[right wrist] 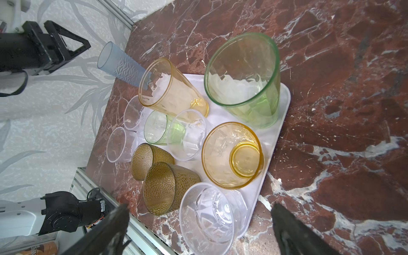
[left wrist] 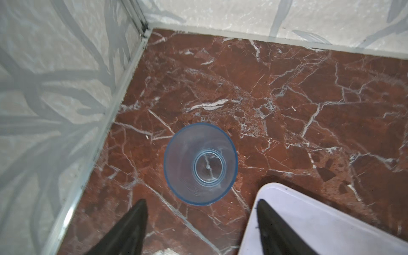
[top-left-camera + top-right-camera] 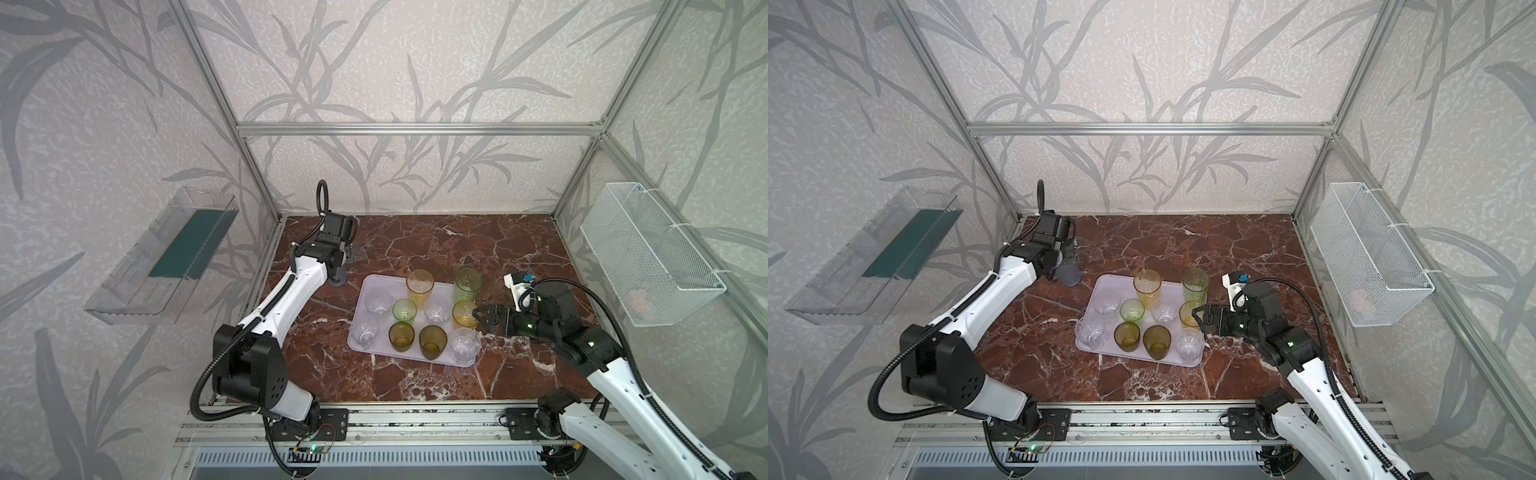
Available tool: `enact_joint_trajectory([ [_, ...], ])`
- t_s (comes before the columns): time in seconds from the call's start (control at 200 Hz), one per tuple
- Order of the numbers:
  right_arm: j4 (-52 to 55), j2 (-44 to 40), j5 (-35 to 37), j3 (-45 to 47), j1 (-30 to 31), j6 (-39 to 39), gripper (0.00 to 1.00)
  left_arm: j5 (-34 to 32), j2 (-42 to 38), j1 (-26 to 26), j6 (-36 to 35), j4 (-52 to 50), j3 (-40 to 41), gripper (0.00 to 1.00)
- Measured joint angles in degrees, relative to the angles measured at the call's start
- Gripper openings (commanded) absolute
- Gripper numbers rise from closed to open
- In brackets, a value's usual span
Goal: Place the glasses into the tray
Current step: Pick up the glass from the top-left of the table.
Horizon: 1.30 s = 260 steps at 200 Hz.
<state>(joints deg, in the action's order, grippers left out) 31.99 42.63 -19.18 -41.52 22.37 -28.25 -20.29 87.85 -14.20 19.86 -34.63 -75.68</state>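
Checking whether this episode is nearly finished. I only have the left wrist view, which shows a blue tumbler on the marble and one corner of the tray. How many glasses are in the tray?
Observer: Ten stand upright in the tray: four clear, two amber, two yellow and two green.
Operator: Is the blue one the only glass outside it?
Observer: Yes. In both top views the grey-blue tumbler is the only glass on the table, just off the tray's far corner.
Operator: What is the right arm doing?
Observer: The right gripper hovers open and empty at the tray's opposite side, next to the short yellow glass.
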Motion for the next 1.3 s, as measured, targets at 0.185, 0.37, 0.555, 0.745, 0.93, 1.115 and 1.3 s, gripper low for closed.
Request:
enact_joint_trajectory([
  [0.185, 0.44, -2.54, 0.7, 0.0, 0.0, -0.07, 0.99, 2.12, 3.56, 0.0, 0.42, 0.33, -0.02, 0.51],
  [0.37, 0.87, -2.82, 0.87, 0.0, 0.0, -0.7, 0.99, 2.82, 4.46, 0.02, 0.15, 0.48, -0.02, 0.4],
  [0.555, 0.87, -2.54, 0.85, 0.0, 0.0, -1.36, 0.99, 2.91, 5.49, 0.39, -0.26, 0.81, -0.24, 0.34],
  [0.745, 0.87, -2.49, 0.85, 0.0, 0.0, -1.97, 0.99, 3.08, 6.86, 0.76, -0.61, 0.83, -0.33, 0.26],
  [0.93, 0.87, -2.49, 0.87, 0.0, 0.0, -2.16, 0.99, 3.54, 7.96, 1.03, -0.81, 0.92, -1.33, 0.25],
  [1.115, 0.87, -2.51, 0.92, 0.0, 0.0, -2.21, 0.99, 3.98, 9.14, 1.14, -0.92, 0.96, -2.19, 0.21],
  [1.3, 0.9, -2.6, 1.11, 0.0, 0.0, -2.21, 0.99, 4.2, 9.55, 1.25, -0.98, 1.25, -2.32, 0.19],
])
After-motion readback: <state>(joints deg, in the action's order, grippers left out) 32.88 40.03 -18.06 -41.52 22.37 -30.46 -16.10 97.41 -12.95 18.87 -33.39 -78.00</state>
